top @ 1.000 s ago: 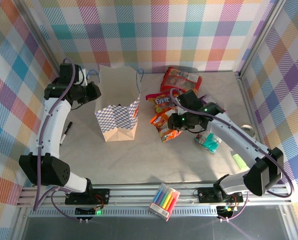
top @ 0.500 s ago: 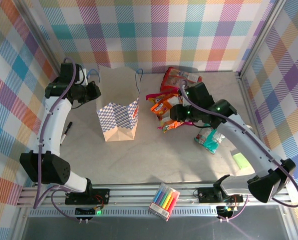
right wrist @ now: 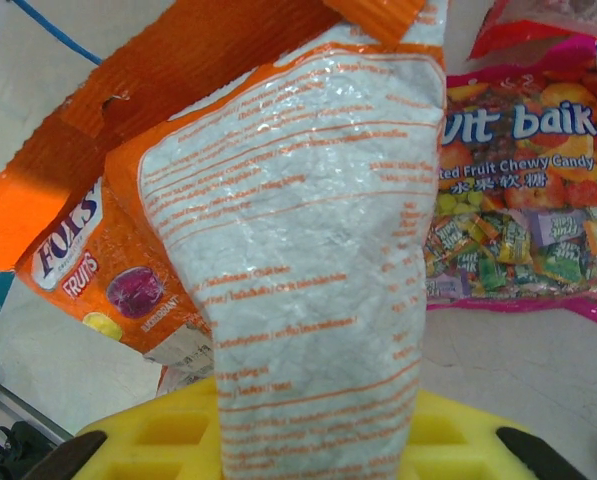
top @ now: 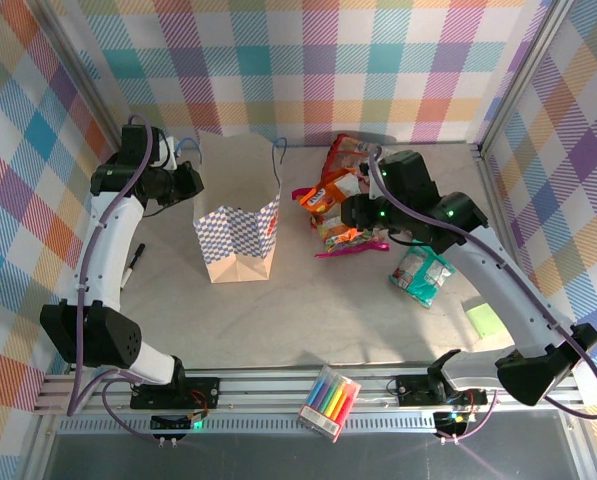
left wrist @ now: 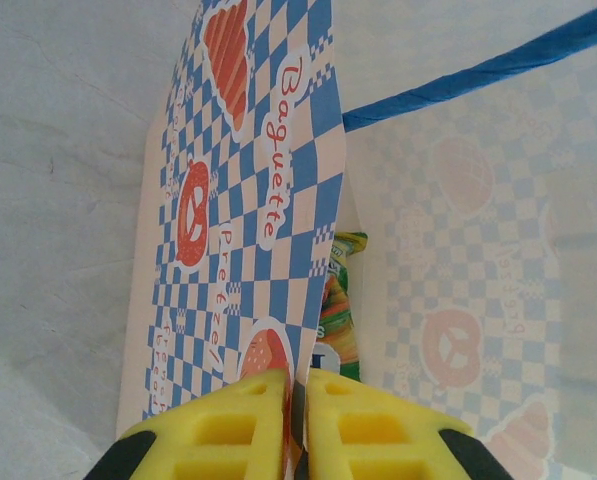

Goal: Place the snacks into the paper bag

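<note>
One packet [left wrist: 336,300] inside paper bag [left wrist: 240,190]

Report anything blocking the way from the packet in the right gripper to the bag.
Nothing visible does. The right gripper holds the orange packet; bare table lies between it and the paper bag, whose wall the left gripper pinches.

Pale table [top: 308,320] carrying a bag, a pen and loose packets.
A paper bag [top: 240,238] stands beside the left gripper [top: 192,184], a pen [top: 134,262] nearer its base; a candy packet [top: 350,243] lies under the right gripper [top: 352,212], a red packet [top: 363,153] beyond, a teal packet [top: 423,275] nearby.
</note>
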Robot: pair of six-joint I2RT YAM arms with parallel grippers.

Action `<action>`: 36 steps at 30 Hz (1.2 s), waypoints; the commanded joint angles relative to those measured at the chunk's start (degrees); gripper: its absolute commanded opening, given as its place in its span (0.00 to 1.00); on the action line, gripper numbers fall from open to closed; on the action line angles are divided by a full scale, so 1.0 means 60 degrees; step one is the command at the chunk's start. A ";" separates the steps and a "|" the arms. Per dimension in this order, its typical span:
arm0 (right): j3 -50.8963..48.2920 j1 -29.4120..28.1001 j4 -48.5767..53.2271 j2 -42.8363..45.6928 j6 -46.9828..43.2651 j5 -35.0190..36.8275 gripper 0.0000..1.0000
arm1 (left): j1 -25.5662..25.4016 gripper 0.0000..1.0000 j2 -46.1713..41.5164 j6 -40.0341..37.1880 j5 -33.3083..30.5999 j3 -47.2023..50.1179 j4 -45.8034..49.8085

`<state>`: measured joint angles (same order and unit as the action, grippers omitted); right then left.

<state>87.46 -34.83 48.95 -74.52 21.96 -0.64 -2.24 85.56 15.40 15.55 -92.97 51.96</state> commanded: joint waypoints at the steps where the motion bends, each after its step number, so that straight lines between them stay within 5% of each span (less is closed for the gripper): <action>1: 0.0366 -0.0018 -0.0444 0.0042 -0.0305 -0.0153 0.29 | 0.0006 0.13 0.0052 0.0085 0.0275 -0.0194 -0.0123; 25: 0.2036 -0.0248 -0.1869 -0.0696 -0.0474 -0.1433 0.29 | 0.0106 0.13 -0.0205 0.0276 0.0543 0.0409 -0.0524; 36: 0.3585 -0.1076 -0.1912 -0.1781 -0.0508 -0.1212 0.29 | 0.0171 0.13 -0.0237 0.0334 0.0726 0.0516 -0.0698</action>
<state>105.84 -40.51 41.12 -83.96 20.05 -7.55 -1.74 85.41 16.93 18.63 -90.89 48.95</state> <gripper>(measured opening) 0.290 0.134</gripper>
